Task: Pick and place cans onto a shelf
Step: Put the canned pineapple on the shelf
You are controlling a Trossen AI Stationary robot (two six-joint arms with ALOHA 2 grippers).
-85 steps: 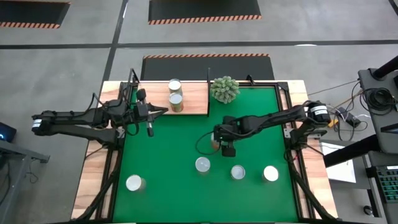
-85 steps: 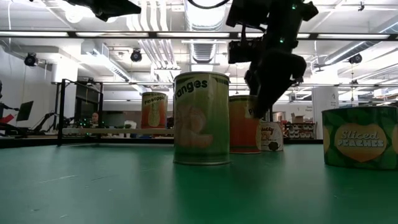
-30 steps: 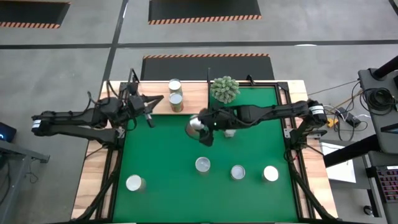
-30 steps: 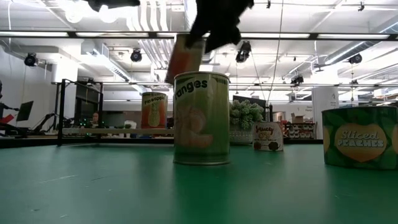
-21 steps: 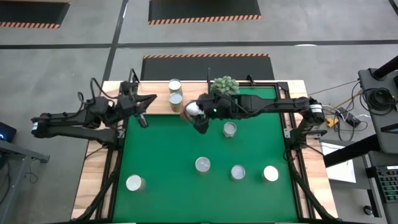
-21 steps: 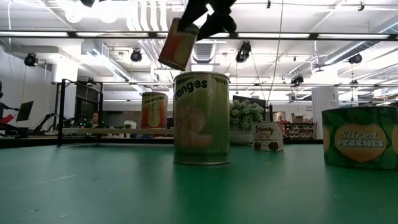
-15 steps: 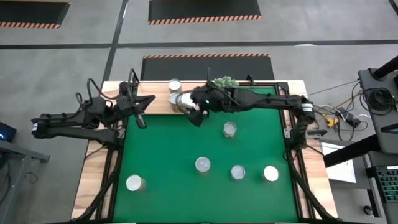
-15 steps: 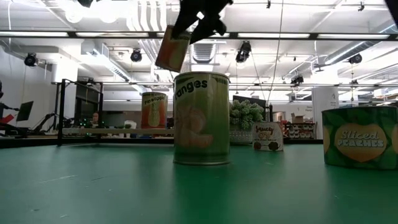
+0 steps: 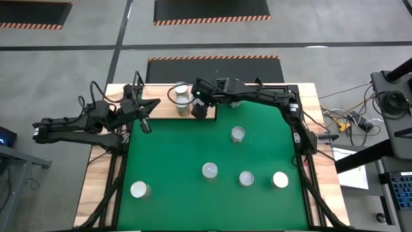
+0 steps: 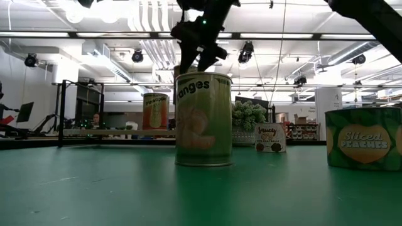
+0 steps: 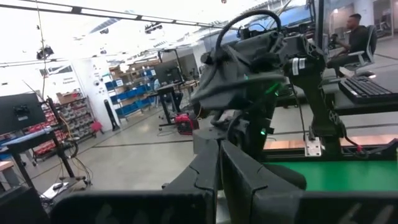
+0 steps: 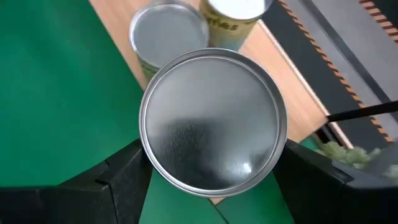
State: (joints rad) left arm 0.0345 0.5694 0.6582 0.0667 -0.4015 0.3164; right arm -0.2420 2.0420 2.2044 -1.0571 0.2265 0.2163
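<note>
Closest to the low camera there's the tall oranges can (image 10: 203,119) standing upright on the green mat (image 9: 193,154), with a peaches can (image 10: 363,138) off to one side. From above, that front stretch of mat has four loose cans, e.g. one near the front-left corner (image 9: 140,189) and one at the front right (image 9: 279,180), plus another further back (image 9: 238,134).

Going back, the right gripper (image 9: 201,109) is stretched across to the shelf (image 9: 164,103), its fingers spread wide around a can (image 12: 213,129) (the wrist view is basically all shiny lid, with a dark finger (image 12: 121,180) on each side of it). It hangs just beside the two cans already on the shelf (image 9: 182,100), over the board's edge, not set down as far as I can tell.

My take on handling: rigid metal, smooth sides, probably some weight if full, so it could slip or twist in the grip. Clamping across the body around mid-height looks safest, and it needs to go down flat.

The left gripper (image 9: 143,121) waits by the shelf's left end, fingers pressed together, holding nothing. The plant (image 10: 247,116) sits at the back.
</note>
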